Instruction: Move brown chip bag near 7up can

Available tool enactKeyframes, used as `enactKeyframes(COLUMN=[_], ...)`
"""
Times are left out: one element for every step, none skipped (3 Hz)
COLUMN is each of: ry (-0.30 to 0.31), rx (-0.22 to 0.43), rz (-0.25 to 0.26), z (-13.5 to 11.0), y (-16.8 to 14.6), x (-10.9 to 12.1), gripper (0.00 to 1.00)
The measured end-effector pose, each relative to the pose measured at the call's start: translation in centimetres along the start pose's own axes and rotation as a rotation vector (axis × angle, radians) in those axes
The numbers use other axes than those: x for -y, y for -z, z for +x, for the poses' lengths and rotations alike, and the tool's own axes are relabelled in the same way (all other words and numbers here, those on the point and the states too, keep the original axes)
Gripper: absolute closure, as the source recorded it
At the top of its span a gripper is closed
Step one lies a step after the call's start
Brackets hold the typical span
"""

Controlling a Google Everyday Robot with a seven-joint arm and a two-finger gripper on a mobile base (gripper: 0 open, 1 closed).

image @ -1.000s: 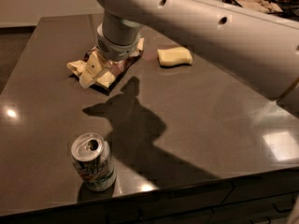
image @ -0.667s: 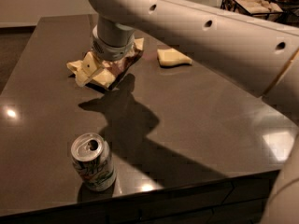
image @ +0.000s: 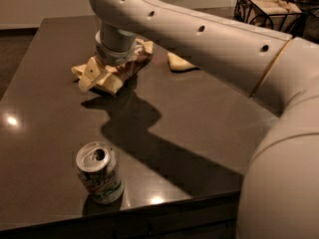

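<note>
Rearward, hand [image: 109, 66] on brown chip bag [image: 131, 67], grip unclear; 7up can [image: 99, 172] upfront on dark glossy table [image: 214, 118].

Single view, set high behind the robot's arm [image: 199, 39], looking obliquely down across the tabletop [image: 209, 133] at close range; the gripper [image: 102, 73] lies upper-left, at the chip bag [image: 130, 66].

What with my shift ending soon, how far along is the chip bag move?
Done: the pincer sits on the brown chip bag at the table's far side. In hand: the grasp, though the wrist hides it. Left: the whole carry, since the 7up can stands apart near the front edge.
</note>
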State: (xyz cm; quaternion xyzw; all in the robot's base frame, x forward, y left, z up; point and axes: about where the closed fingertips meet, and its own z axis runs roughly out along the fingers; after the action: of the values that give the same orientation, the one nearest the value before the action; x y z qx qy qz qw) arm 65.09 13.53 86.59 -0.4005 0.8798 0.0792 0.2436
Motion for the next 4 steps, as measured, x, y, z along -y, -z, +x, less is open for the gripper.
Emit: enactKeyframes(ry=[0.035, 0.062, 0.094, 0.18], rx=[-0.01, -0.013, 0.0, 0.039], rz=[-0.025, -0.032, -0.041, -0.058], z=[-0.3, -0.7, -1.0, -0.7], y=[-1.2, -1.5, -0.7, 2.2], x=[0.1, 0.6, 1.1, 0.9], gripper=[0.21, 0.45, 0.68, 0.92])
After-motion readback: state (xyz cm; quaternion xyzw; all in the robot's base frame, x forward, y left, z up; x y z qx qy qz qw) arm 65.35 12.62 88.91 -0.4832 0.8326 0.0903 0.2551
